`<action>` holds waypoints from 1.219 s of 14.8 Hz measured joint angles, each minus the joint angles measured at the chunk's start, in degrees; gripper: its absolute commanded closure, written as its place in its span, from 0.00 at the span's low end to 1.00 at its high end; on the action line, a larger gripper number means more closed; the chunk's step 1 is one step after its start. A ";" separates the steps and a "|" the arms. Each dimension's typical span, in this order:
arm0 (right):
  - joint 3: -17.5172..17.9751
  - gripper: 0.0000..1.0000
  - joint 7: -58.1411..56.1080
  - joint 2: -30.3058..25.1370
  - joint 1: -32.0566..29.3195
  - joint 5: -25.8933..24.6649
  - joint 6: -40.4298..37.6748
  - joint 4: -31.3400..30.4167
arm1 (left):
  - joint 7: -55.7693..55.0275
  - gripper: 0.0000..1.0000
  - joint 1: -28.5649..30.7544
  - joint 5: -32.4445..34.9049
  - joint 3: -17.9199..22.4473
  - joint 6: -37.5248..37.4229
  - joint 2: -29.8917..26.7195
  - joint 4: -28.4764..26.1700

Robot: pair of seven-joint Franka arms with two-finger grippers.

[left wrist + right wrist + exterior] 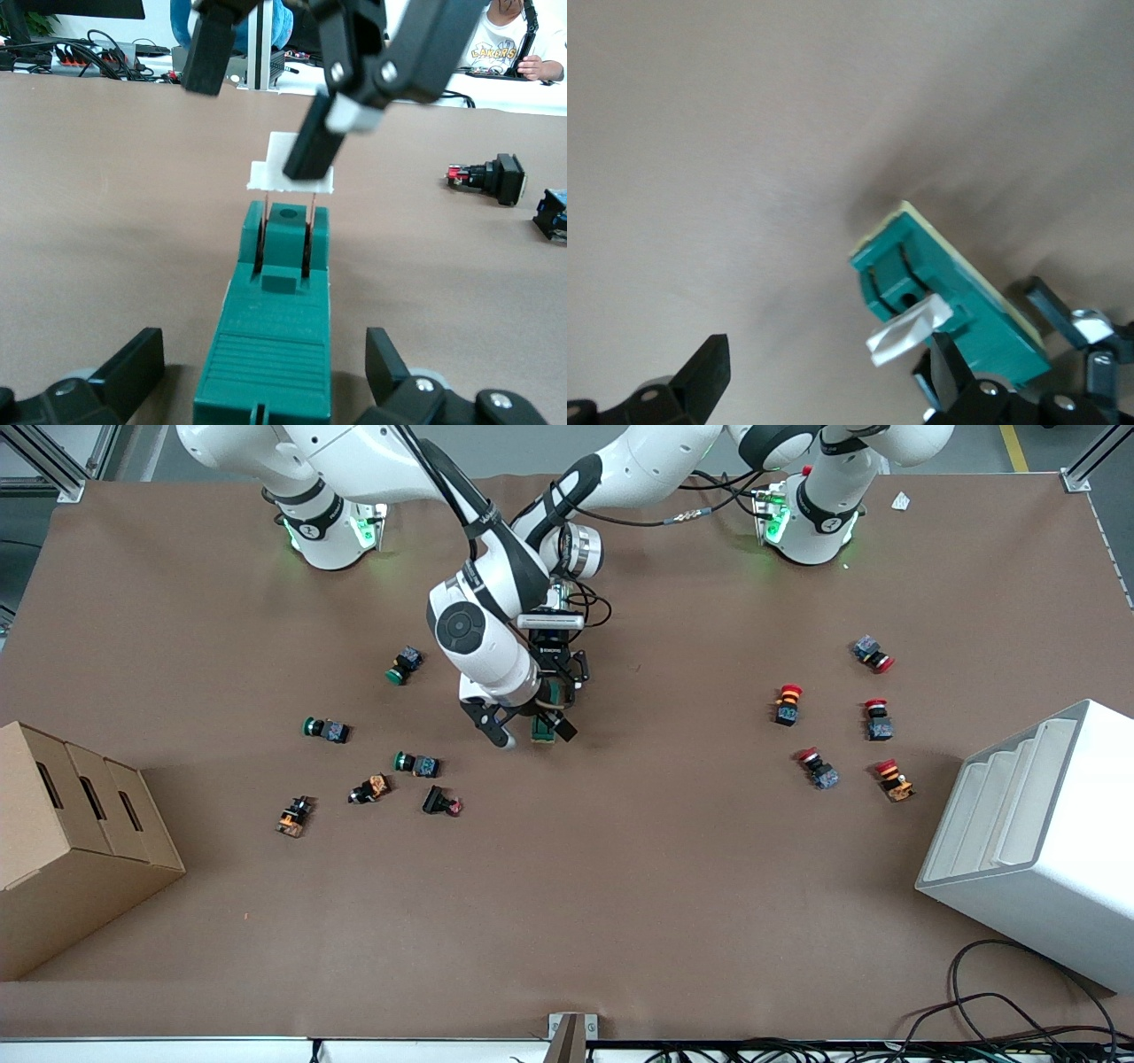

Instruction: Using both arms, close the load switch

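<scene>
The dark green load switch [542,731] lies on the brown table near its middle, with its white lever [288,173] raised on two thin pins at one end. My left gripper [558,691] is open and straddles the switch body [275,354], with a gap on each side. My right gripper [530,731] is open wide at the lever end. One of its fingers [310,150] touches the white lever [908,328]; the other finger is well clear. The switch [957,301] also shows in the right wrist view beside that finger.
Several green-capped push buttons [326,729] and orange-bodied parts lie toward the right arm's end, red-capped buttons [787,703] toward the left arm's end. A cardboard box [71,841] and a white rack [1036,841] stand at the table's ends.
</scene>
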 measured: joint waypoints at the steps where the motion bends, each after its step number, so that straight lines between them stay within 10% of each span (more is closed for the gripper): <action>1: -0.01 0.00 0.00 0.12 -0.07 0.00 0.01 0.41 | 0.00 0.00 0.00 0.00 0.00 0.00 0.00 0.00; 18: -0.21 0.00 -2.38 5.51 -1.91 -0.04 0.66 5.42 | -0.84 0.00 -0.01 0.08 0.14 0.08 0.11 -0.10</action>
